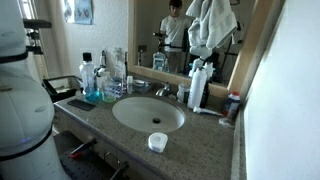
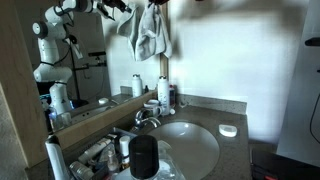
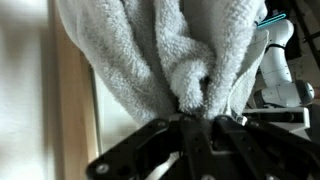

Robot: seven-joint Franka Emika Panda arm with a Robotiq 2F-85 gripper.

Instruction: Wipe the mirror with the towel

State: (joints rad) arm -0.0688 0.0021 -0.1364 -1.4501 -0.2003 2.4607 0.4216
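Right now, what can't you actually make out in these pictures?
- The gripper: in both exterior views, mostly hidden by the towel and the top edge.
- Whether towel touches mirror: wrist view is partly covered by cloth; cannot tell.
- Labels on the bottles: too small, exterior view.

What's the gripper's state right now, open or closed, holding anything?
Gripper: closed, holding the towel.
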